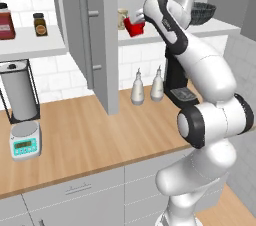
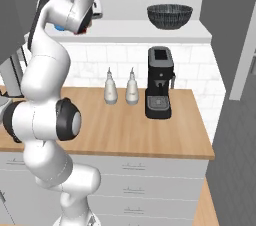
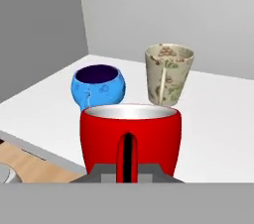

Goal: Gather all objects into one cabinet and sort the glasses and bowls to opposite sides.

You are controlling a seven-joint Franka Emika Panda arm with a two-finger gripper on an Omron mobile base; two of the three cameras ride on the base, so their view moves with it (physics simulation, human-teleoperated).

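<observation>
My gripper is shut on the red cup, its red handle, dark in the middle, running down its outer wall; whether the cup rests on the shelf I cannot tell. Just behind it on the white shelf stand the blue bowl to the left and the cream patterned cup to the right. From the left base view the red cup is at the shelf's front edge inside the open grey cabinet, with the cream cup behind it. The dark-grey ribbed bowl sits further right on the same shelf.
The cabinet door with its long bar handle hangs open over the wooden counter. Two white bottles and a black coffee machine stand below the shelf. A small scale and brown-filled jars are at the left.
</observation>
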